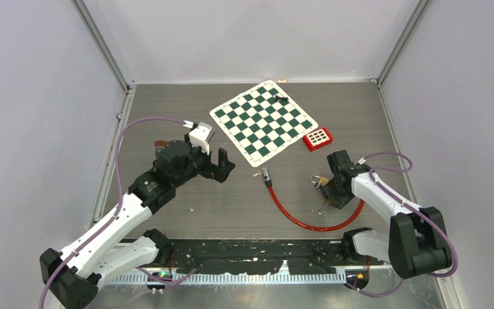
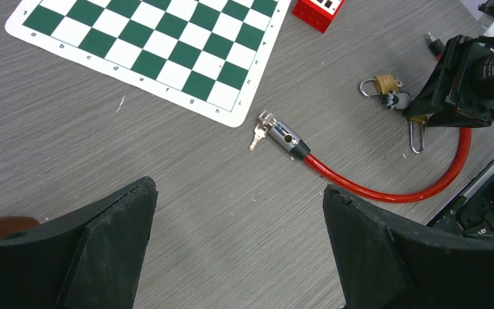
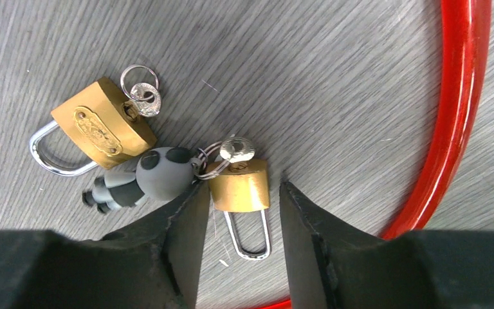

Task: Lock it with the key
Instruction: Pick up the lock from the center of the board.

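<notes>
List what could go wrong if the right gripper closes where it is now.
1. The right gripper straddles the small padlock with one finger beside the grey keychain figure; closing may pinch the figure and twist the lock.
2. The other padlock lies right beside that figure and may get dragged.

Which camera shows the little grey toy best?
The right wrist view: the grey toy lies close up between two brass padlocks, dark eyes clear. The left wrist view shows only a tiny grey blob. In the top view it is too small to make out.
</notes>
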`<control>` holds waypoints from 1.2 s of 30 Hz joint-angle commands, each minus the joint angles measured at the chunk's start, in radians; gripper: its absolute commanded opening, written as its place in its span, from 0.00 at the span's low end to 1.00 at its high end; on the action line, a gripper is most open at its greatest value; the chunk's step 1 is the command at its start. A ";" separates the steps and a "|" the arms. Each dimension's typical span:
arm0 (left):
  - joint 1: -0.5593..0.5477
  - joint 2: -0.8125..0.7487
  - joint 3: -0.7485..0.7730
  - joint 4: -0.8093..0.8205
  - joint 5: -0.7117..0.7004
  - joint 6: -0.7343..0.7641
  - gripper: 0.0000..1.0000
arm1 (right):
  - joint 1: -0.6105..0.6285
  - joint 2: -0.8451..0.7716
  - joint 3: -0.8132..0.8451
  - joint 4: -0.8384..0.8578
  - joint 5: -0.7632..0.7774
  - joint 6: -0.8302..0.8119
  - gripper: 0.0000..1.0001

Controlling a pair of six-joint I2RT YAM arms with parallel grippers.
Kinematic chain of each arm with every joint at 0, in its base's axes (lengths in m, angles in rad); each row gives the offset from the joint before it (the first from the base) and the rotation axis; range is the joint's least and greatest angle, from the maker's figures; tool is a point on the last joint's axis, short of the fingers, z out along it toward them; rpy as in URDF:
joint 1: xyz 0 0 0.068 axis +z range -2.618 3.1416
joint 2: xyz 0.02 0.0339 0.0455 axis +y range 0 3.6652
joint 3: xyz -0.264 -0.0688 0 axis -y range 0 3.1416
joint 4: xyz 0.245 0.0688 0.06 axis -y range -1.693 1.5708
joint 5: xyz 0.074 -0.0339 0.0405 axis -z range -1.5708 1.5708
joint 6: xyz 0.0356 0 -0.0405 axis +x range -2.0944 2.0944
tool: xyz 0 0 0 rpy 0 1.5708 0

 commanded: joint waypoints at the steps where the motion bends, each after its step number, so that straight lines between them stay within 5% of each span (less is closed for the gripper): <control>1: -0.003 -0.001 0.011 0.021 -0.026 0.027 0.97 | 0.004 0.024 0.032 0.027 0.031 -0.011 0.43; 6: -0.003 -0.023 0.020 0.030 -0.032 0.030 0.96 | 0.010 -0.013 0.097 0.007 0.023 -0.059 0.20; 16: -0.002 -0.101 0.047 0.106 -0.079 0.001 0.99 | 0.085 -0.151 0.445 -0.008 0.020 -0.246 0.17; 27: -0.002 -0.006 0.207 0.109 0.097 -0.132 1.00 | 0.250 -0.049 0.613 0.411 -0.445 -0.602 0.14; 33: 0.010 -0.026 0.181 0.082 -0.100 -0.226 0.98 | 0.332 0.034 0.668 0.530 -0.644 -0.732 0.14; 36: 0.058 -0.039 0.184 0.079 -0.054 -0.276 0.97 | 0.380 0.086 0.730 0.462 -0.712 -0.824 0.07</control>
